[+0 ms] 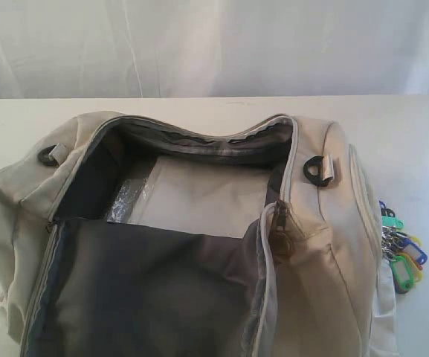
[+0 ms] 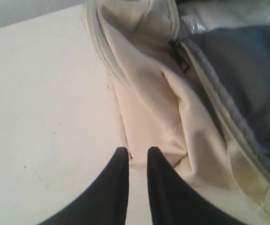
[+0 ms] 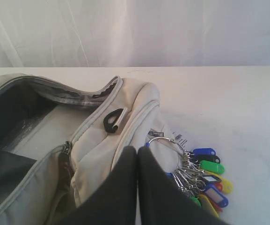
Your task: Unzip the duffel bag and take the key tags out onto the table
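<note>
My right gripper (image 3: 137, 150) is clenched, its two black fingers pressed flat together with nothing between them. It hangs well above the table (image 3: 228, 103), right at the end of the duffel bag (image 3: 102, 150). Lower down, on the side away from the bag, lie the key tags (image 3: 205, 176): green, blue, yellow and black plastic tags fanned out on the white tabletop, bunched on silver rings. The largest ring is well below my finger and does not touch it. A white barcode label (image 3: 172, 136) shows between that ring and the bag's end, and a black D-ring (image 3: 112, 119) sits on the bag's shoulder above.

My left gripper (image 2: 137, 152) has its fingers a narrow slit apart, tips by the bag's cream side panel, well above the table. I cannot tell whether they pinch any fabric. Further up that side a dark zipper pull (image 2: 179, 58) hangs at the edge of the opening.

From the exterior view the bag lies unzipped and gaping, its dark grey lining (image 1: 147, 290) exposed and a pale flat panel (image 1: 199, 197) on its floor. The tags lie outside it, on the table against its right flank.
</note>
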Controlling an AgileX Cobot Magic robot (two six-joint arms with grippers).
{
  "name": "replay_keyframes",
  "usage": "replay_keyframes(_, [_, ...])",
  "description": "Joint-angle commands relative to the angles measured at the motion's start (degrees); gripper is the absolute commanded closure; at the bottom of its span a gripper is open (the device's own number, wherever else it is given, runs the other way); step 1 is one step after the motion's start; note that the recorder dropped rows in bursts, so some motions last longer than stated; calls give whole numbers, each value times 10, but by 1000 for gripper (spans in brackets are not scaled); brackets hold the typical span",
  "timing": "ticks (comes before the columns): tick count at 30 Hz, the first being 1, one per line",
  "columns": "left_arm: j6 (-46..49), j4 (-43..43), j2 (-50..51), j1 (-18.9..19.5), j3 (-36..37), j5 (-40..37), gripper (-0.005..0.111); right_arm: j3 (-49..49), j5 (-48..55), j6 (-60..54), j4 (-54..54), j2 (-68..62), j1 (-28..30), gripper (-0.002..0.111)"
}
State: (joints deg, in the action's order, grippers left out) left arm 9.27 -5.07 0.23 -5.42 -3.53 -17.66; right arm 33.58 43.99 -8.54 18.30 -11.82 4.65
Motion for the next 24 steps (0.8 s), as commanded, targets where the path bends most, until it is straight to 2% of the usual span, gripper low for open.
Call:
replay_keyframes(1, [-2,-3,-2,1,35,85,86,-3,-9,2,1,2,0,108])
replay_keyframes(6, [-2,-3,-2,7,35,91,86,-3,-9,2,1,2,0,108])
replay_keyframes(11, [-2,-3,-2,84,35,91,86,-3,-9,2,1,2,0,108])
replay_keyframes(24, [-2,-3,-2,88,35,91,86,-3,-9,2,1,2,0,108])
